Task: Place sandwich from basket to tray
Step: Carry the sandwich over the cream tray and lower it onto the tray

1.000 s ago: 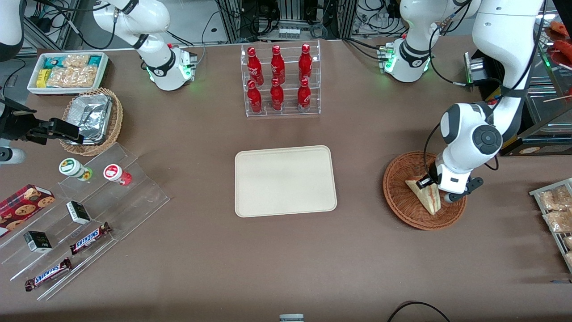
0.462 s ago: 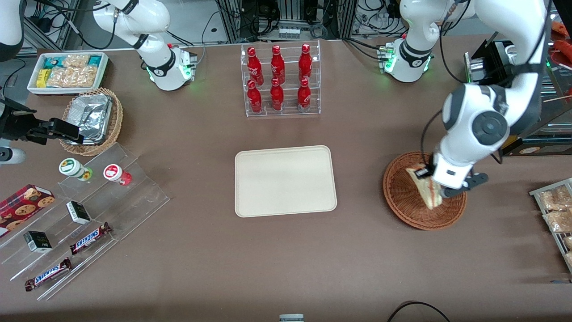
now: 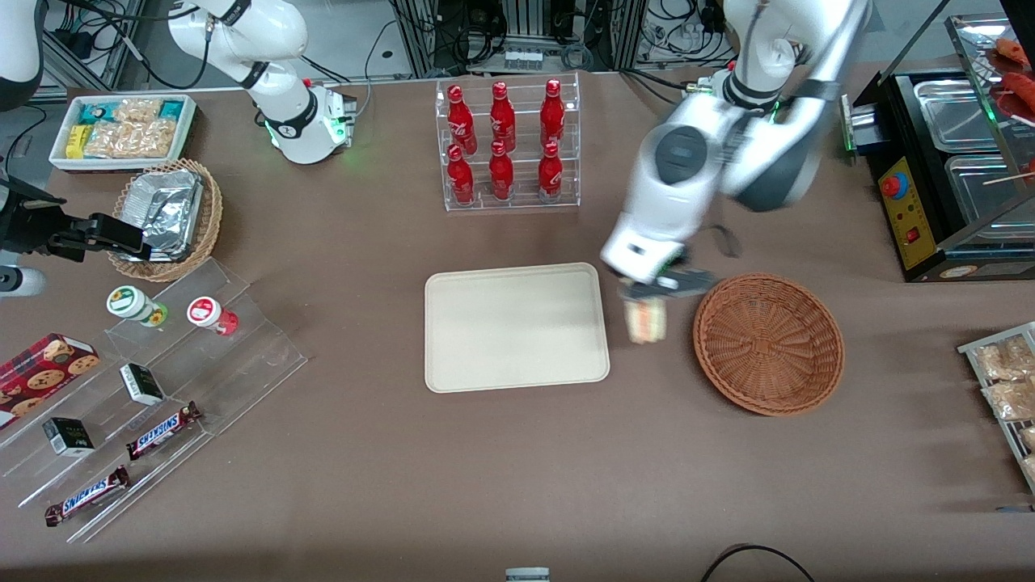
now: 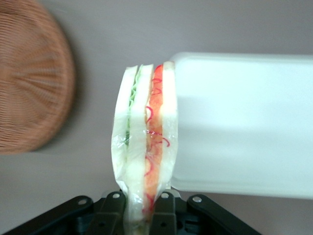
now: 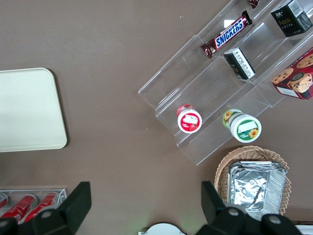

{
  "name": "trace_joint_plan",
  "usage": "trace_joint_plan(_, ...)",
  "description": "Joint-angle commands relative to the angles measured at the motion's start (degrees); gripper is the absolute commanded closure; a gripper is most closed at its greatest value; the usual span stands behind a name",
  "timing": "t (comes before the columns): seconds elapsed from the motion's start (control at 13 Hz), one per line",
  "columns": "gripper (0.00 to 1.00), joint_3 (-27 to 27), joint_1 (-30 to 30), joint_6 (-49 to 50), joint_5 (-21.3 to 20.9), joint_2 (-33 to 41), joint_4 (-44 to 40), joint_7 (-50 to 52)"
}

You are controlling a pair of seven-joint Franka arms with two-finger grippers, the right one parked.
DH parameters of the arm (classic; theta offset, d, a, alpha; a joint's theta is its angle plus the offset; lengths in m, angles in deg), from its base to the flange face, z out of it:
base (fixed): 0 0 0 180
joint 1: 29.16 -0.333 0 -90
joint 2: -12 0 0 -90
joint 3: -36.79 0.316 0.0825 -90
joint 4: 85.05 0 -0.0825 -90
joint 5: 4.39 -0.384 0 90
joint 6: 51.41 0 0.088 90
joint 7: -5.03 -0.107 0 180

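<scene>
The end effector [image 3: 649,293], clamped on the sandwich [image 3: 648,321] between basket [image 3: 768,343] and tray [image 3: 517,327], should clear the rim before lowering

front cam high overhead; wrist cams down; all share tray [image 3: 516,327].

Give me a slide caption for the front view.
The gripper carries the sandwich between the basket and the tray.

The sandwich [image 3: 648,321] is no longer in the basket [image 3: 768,343]; it is now held clamped in the gripper [image 3: 652,297], carried above the table between the basket and the tray [image 3: 515,326].
</scene>
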Motion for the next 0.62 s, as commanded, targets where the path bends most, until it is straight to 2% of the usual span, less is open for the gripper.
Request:
trace_joint_plan(0.0,0.99,0.77,7.2,1.16,-1.24,-10.36,-10.77,4.14)
trace_joint_plan(0.23,0.99,0.86,12.23,-0.24,-3.07,-19.33,-17.73,7.4)
trace_joint_plan(0.38,0.99,1.03,14.16,-6.11,-3.96,-22.06,-17.48,10.55)
trace_joint_plan(0.54,0.99,1.12,14.96,-9.47,-7.81,-25.14,-17.39,14.16)
